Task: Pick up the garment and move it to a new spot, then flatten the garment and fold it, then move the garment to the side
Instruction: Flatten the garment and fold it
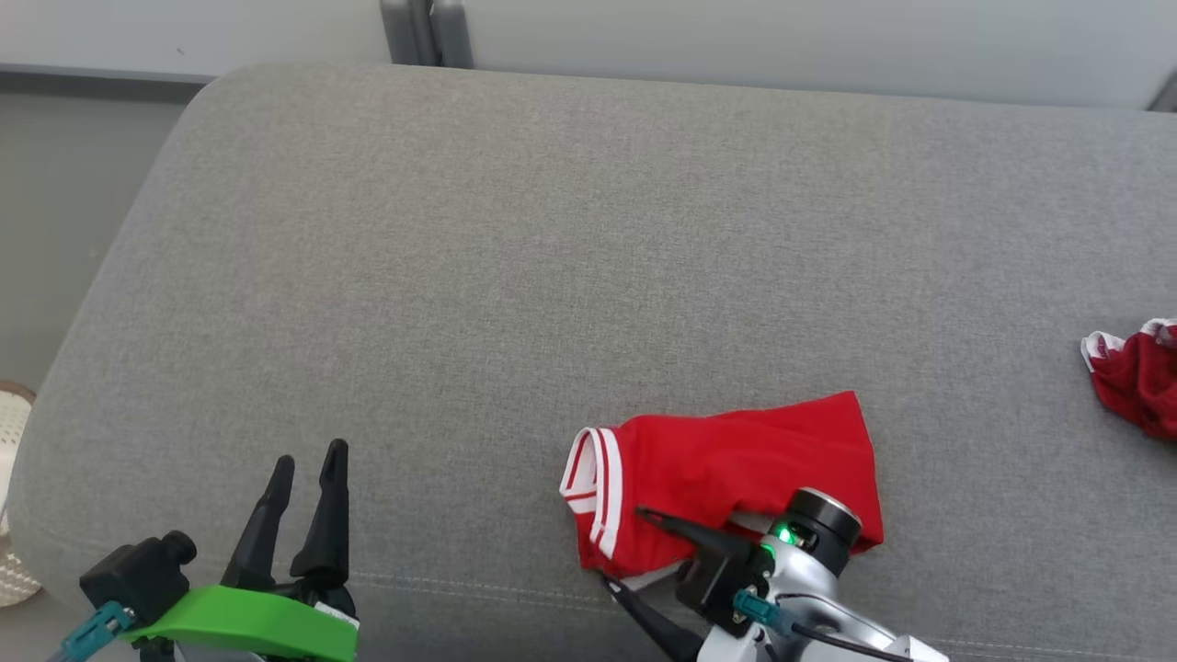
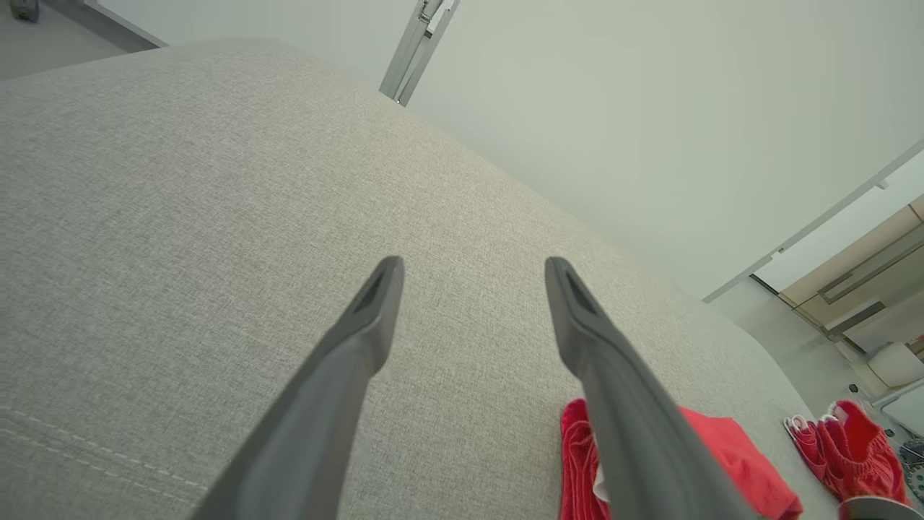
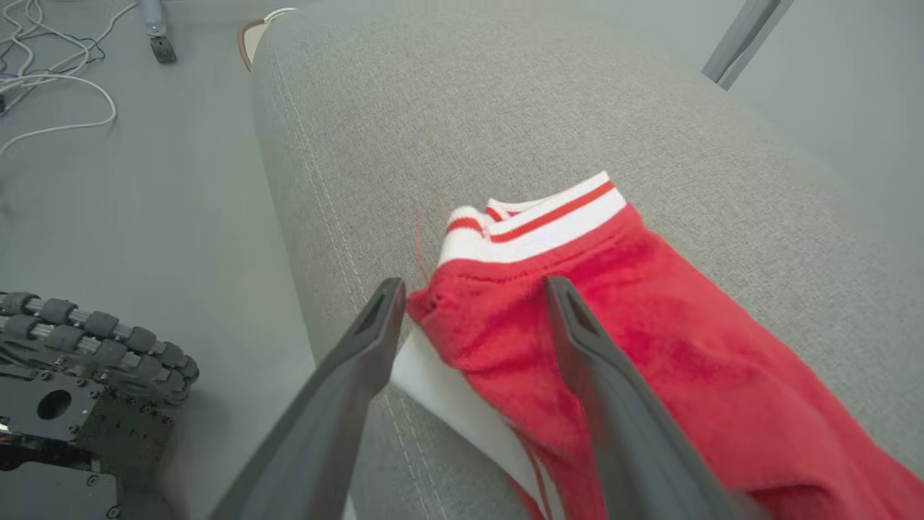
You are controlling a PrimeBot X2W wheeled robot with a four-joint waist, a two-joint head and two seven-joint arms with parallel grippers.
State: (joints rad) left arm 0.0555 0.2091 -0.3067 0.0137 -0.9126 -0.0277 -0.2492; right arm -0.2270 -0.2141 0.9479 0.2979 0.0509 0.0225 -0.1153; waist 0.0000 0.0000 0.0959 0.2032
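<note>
Floor (image 1: 55, 230) is seen at far left, beside the rounded end of the grey cushion (image 1: 552, 257). Left claw (image 1: 310, 453) is held over the cushion's near-left corner, fingers spread, nothing between them; in the left wrist view the left claw (image 2: 473, 263) is seen with bare grey fabric in the gap between its fingers. The tips do not touch the cushion. Garment (image 1: 736, 460), red, is laid folded and fairly flat on the cushion right of centre, close to the front edge, well apart from the left claw. Its white band (image 1: 598, 460) with red stripes is turned toward the left; the same white band (image 3: 556, 220) is seen at the far end of the garment (image 3: 650, 339) in the right wrist view. Right claw (image 1: 623, 547) is set at the garment's near-left corner, fingers spread: one finger is over the red cloth, the other is off it, along the cushion's front seam. The corner sits in the gap of the right claw (image 3: 474, 283); no pinch is made. A white patch (image 3: 447, 390) is exposed under that corner. Garment (image 2: 729, 448) is partly hidden behind a finger in the left wrist view. A second red garment (image 1: 1136, 382) is left crumpled at the far right of the cushion, well apart from the first.
</note>
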